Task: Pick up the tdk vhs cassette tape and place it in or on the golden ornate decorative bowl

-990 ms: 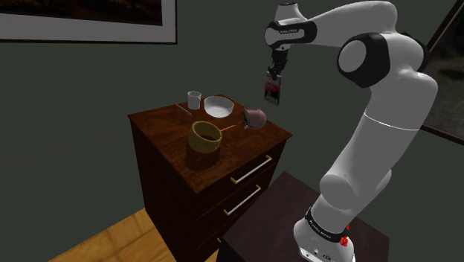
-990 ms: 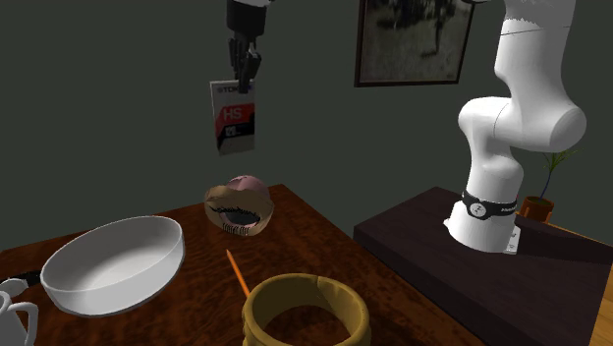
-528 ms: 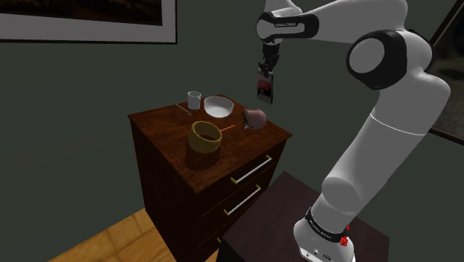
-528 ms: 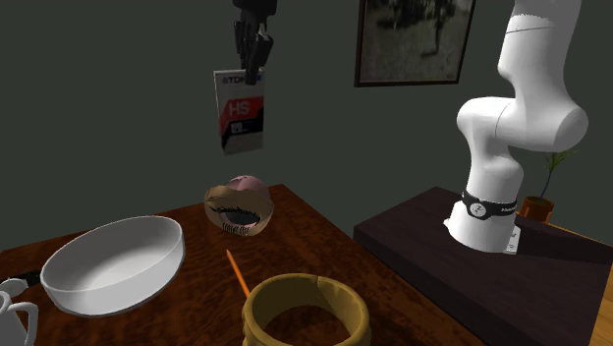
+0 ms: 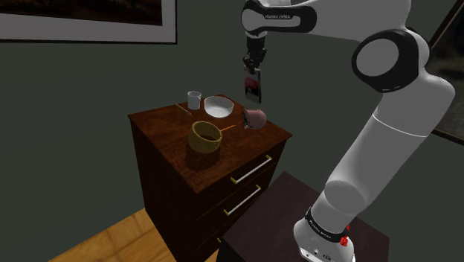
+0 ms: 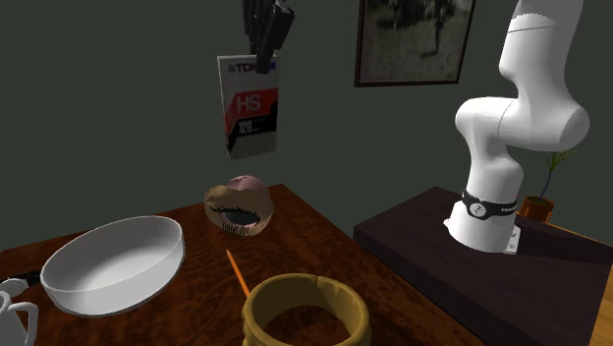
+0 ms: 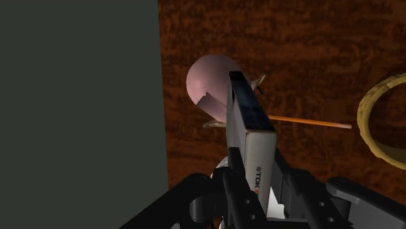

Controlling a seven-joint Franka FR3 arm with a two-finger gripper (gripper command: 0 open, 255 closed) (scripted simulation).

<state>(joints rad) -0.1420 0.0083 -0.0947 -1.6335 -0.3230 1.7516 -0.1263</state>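
Item: TDK VHS cassette (image 6: pixel 251 106), red-and-white label. It hung upright in the air, top edge pinched in the black hand (image 6: pixel 265 61), high over the dresser (image 5: pixel 178 186) top and directly above a pink rounded ornament (image 6: pixel 239 204). The golden bowl (image 5: pixel 204 146) stood apart from it, an orange pencil (image 6: pixel 237 275) lay between, and a white bowl (image 6: pixel 113 265) stood nearby.

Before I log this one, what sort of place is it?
Probably a room in a home: a wooden chest of drawers, a framed picture on the dark wall and a potted plant.
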